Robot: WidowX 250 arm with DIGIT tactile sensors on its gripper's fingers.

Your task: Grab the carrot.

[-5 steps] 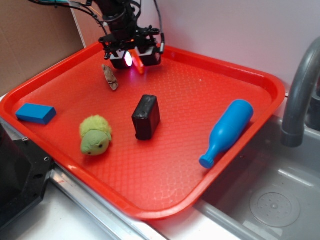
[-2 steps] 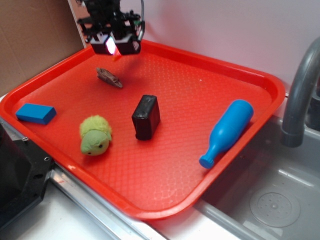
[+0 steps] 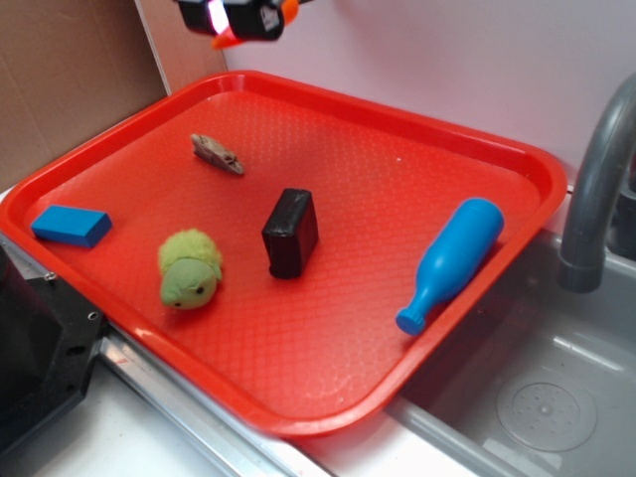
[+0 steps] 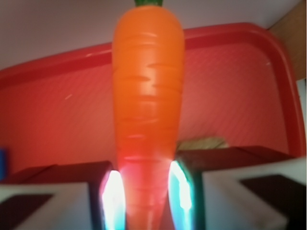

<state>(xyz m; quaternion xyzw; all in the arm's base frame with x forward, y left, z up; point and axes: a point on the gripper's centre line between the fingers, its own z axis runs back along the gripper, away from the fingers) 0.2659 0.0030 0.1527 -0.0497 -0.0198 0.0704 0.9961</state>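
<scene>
The orange carrot [image 4: 147,100] fills the middle of the wrist view, its green stem cap at the top edge and its tapered end pinched between my two glowing fingers [image 4: 112,196]. My gripper [image 4: 144,196] is shut on it. In the exterior view the gripper [image 3: 231,20] hangs high above the tray's far left corner, at the top edge of the frame, with bits of the carrot [image 3: 289,9] sticking out of it.
On the red tray [image 3: 517,164] lie a brown stone-like piece [image 3: 217,153], a black block [image 3: 290,233], a green plush toy [image 3: 189,268], a blue block [image 3: 71,226] and a blue bottle [image 3: 452,260]. A sink and grey faucet [image 3: 591,189] stand at the right.
My gripper has risen from the tray's far side up and to the left, carrying the carrot off the tray. The brown piece turned and now lies apart from the gripper.
</scene>
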